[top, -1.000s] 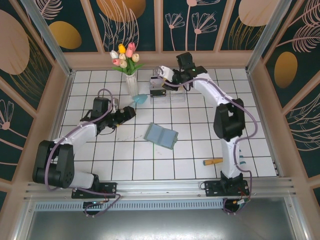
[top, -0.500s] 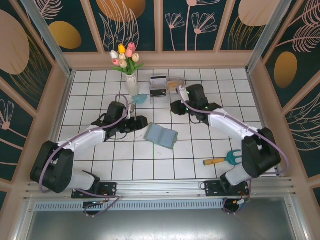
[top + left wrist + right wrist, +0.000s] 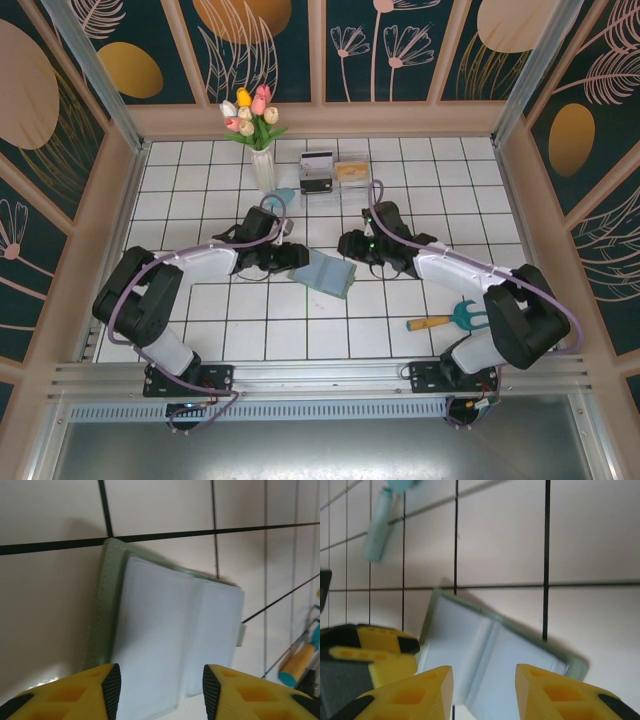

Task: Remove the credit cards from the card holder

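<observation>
My left gripper [image 3: 298, 257], jaws apart and gripping nothing, is at the left end of the open sage-green bifold card holder [image 3: 325, 273]. The holder lies flat on the white tiled table [image 3: 400, 300], blue-grey inside up, long axis left-right, right end nearer. My right gripper [image 3: 346, 245], also parted, is just beyond its far edge.

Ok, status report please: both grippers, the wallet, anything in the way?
Left gripper open, at wallet, left side. Right gripper open, at its right side. Wallet lies open on tiles. Flower vase, garden tool stand apart.

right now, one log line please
wallet: open on tiles | left gripper: open, at wallet | right gripper: open, at wallet
</observation>
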Robot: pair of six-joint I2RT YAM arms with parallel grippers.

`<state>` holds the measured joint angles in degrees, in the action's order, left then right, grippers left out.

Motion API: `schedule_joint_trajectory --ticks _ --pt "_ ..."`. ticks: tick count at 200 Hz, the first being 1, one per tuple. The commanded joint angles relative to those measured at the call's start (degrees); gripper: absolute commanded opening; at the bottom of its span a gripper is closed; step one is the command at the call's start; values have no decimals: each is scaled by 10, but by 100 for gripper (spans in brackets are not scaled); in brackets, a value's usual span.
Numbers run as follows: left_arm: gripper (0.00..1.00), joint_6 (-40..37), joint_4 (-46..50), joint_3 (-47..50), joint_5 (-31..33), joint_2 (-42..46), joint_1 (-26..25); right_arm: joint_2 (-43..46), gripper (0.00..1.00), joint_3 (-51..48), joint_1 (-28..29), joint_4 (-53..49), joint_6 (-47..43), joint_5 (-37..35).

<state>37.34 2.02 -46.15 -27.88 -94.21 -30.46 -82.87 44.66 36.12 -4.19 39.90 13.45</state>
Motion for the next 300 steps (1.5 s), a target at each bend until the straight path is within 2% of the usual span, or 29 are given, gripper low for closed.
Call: schedule_joint_trajectory --ticks 1,40,76,116,171,197,245,300 --pt "44 -36 36 -23 14 -19 -2 -15 38 -13 25 27 79 29" --pt "41 -36 35 -27 21 -36 -2 -34 38 -44 74 30 180 37" --pt "38 -30 11 -25 -21 -55 -2 -50 38 -40 86 -27 209 -7" --pt "33 -21 -28 -18 -94 -62 -2 -92 39 -15 79 -59 185 -41" --pt "31 2 -71 -4 -128 -69 -2 -146 37 30 33 -62 85 -42" --pt "30 -7 -43 -13 -83 -52 -2 -158 36 43 23 -62 55 -33" --pt "35 -21 21 -48 80 -1 0 -164 36 49 14 -92 19 -38" --pt "31 -21 48 -92 129 -59 0 -168 36 47 12 -99 7 -36"
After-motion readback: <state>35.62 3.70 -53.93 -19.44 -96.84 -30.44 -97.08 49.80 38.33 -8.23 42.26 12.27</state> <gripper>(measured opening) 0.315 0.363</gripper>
